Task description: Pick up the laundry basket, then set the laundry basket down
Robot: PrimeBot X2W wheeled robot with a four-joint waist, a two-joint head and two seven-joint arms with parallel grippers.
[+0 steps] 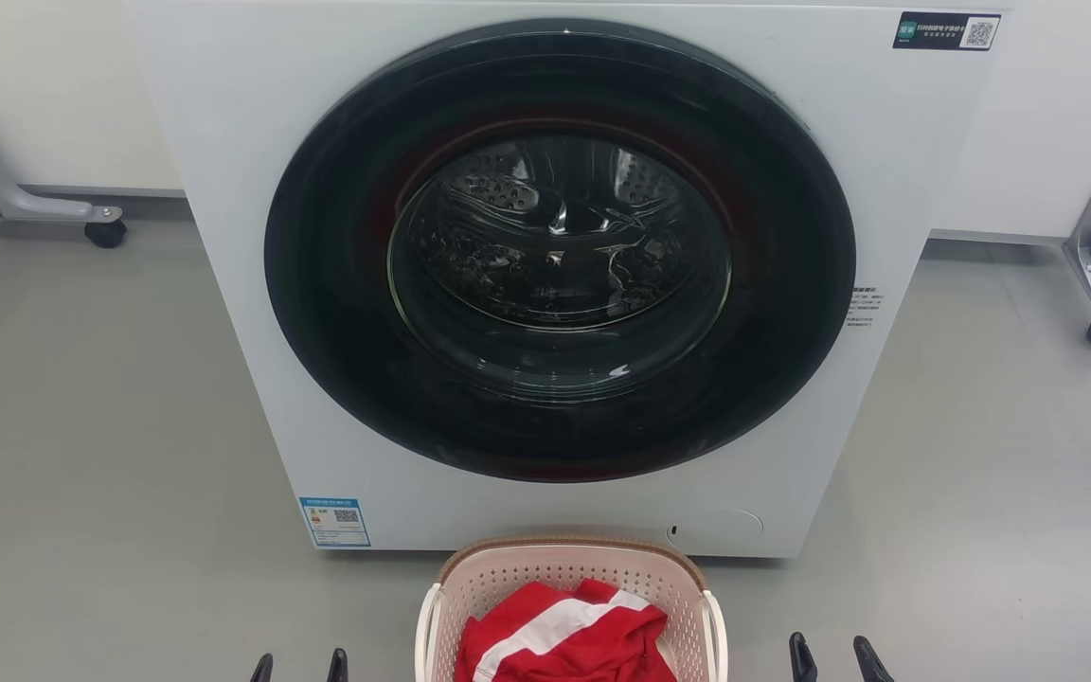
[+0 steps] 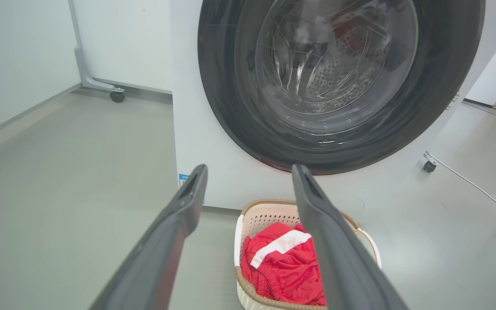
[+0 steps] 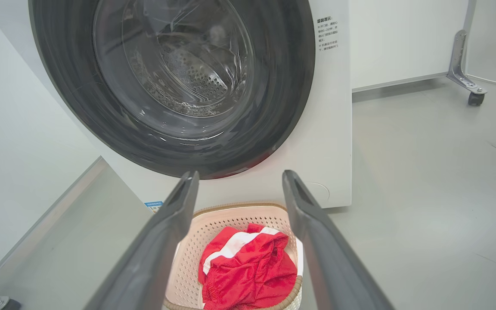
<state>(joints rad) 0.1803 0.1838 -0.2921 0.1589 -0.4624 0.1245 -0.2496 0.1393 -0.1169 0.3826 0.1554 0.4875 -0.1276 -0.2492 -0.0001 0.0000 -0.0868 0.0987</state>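
1. Left gripper (image 1: 299, 669) and right gripper (image 1: 831, 655): jaws are spread, nothing is held.
2. Basket (image 1: 569, 559) is seen on the floor (image 1: 81, 426) between them, just before the washer (image 1: 223, 284); a red garment (image 1: 555, 644) is inside.
3. Risk: if one handle (image 1: 427, 625) is missed, the basket is likely tipped or knocked into the washer.

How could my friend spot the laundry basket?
Find the big white washing machine with the round black door. On the grey floor just before it stands the laundry basket. It is small, pale pink and holey, with a brown rim, white handles and a red, white-striped garment inside.
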